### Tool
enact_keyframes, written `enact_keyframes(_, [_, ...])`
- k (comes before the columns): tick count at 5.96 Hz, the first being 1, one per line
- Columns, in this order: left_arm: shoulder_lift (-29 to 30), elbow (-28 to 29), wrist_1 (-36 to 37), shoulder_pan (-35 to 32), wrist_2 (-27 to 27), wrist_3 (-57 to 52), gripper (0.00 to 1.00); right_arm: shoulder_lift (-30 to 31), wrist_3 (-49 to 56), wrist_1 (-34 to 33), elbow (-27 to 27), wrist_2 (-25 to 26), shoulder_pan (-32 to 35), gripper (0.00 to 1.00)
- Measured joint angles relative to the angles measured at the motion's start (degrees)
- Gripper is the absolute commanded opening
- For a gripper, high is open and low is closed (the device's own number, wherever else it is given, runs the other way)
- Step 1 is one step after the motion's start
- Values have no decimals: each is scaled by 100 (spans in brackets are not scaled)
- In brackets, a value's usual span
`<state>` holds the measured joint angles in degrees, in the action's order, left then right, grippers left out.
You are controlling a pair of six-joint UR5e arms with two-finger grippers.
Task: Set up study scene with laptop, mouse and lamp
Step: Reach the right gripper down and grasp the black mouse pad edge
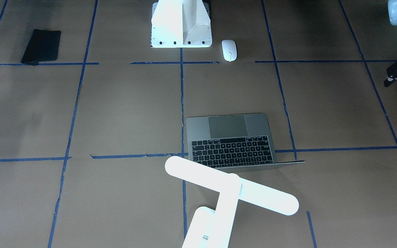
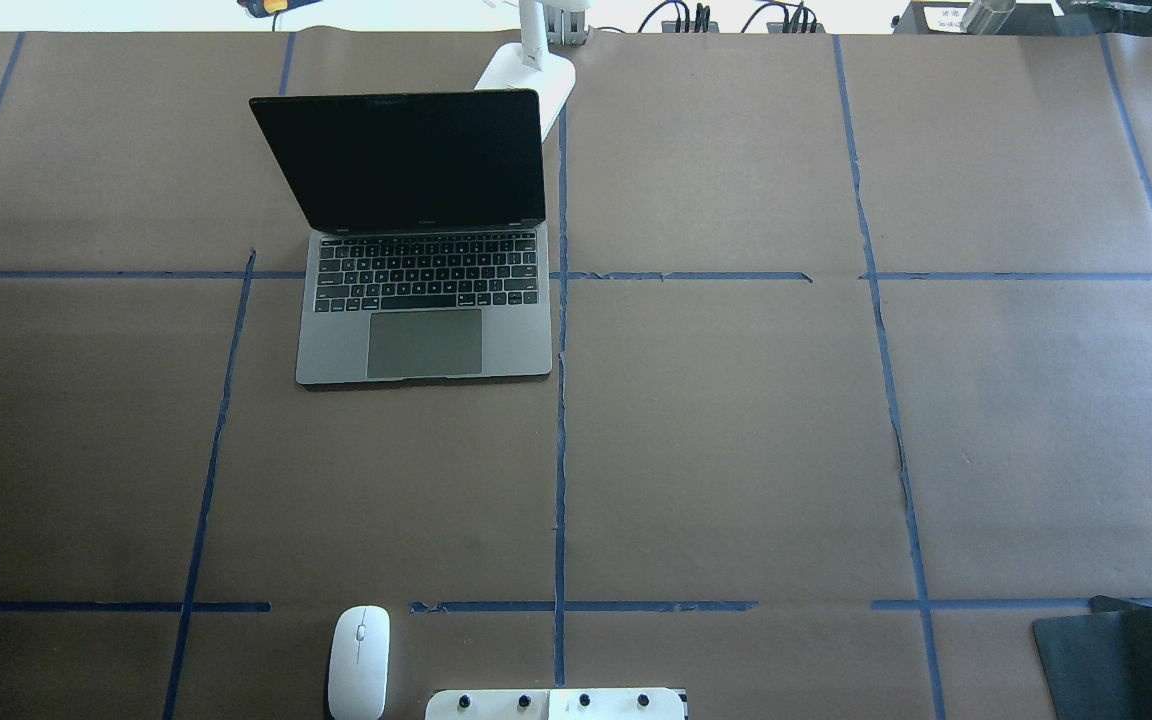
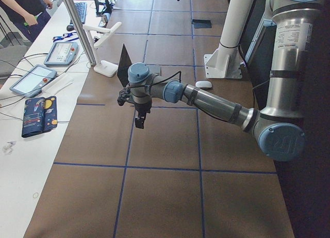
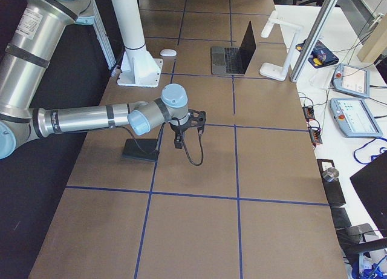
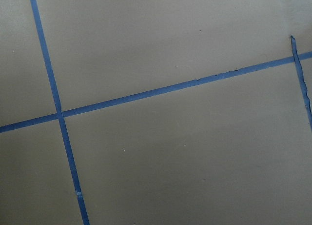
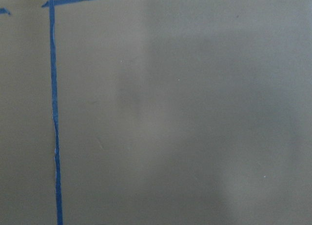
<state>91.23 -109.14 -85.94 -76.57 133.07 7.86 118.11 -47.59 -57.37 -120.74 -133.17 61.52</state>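
Observation:
The laptop (image 2: 426, 340) stands open on the table's far left part, its dark screen upright. The lamp (image 1: 231, 191) stands just behind it, its bar head over the laptop's back edge and its base (image 2: 531, 75) at the far edge. The mouse (image 2: 359, 660) lies near the robot's base, well apart from the laptop. My left gripper (image 3: 139, 123) hangs above bare table left of the laptop and holds nothing. My right gripper (image 4: 178, 144) hangs above the table beside a black pad and holds nothing. The left one is open; I cannot tell whether the right one is open or shut.
A flat black pad (image 2: 1106, 660) lies at the near right. The white boxy pedestal (image 1: 181, 24) stands at the robot's base, next to the mouse. Blue tape lines divide the brown table. A side bench with tablets and cables (image 4: 351, 97) runs beyond the far edge.

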Motion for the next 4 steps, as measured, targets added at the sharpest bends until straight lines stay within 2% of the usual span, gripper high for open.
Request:
enact_keyframes(2, [-7,-13,-1,0,0,13,100,669,-1121,1565,139,940,-1362,98])
enact_keyframes(4, [-19,-52,-1,-6,10,51,100,1021,-1661,3128,941,1571,-2156,97])
